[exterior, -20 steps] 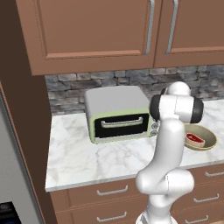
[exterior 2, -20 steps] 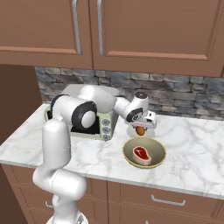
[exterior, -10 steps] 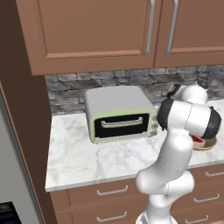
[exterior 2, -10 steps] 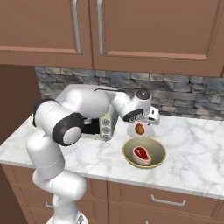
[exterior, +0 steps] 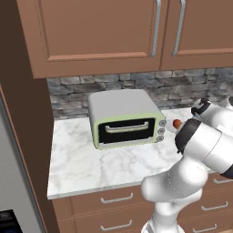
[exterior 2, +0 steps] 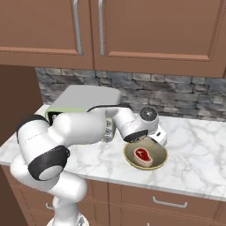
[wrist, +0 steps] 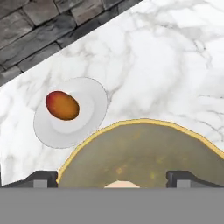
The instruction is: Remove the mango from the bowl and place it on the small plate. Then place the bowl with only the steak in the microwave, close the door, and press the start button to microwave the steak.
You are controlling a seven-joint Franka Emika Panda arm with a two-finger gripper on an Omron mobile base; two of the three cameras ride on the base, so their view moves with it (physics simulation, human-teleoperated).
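The mango (wrist: 62, 105) lies on the small plate (wrist: 87, 103), on the marble counter beyond the bowl (wrist: 144, 148). My gripper (wrist: 113, 178) is open and holds nothing, its dark fingertips (wrist: 41, 178) spread wide just above the bowl's near part. In the right base view the steak (exterior 2: 142, 155) lies flat in the bowl (exterior 2: 130, 160), with my hand hanging over the bowl's far rim. In the left base view the mango (exterior: 176, 124) shows just right of the toaster oven, partly behind my arm. The microwave and its door are out of view.
A green-and-grey toaster oven (exterior: 125, 119) stands on the counter left of the plate, against the stone backsplash (exterior 2: 190, 99). Brown wall cabinets (exterior: 100, 32) hang overhead. Bare marble counter (wrist: 166, 65) stretches to the right of the bowl.
The jaws have opened and let go of the mango, which now rests on the small plate. The hand has shifted from above the plate to over the bowl.
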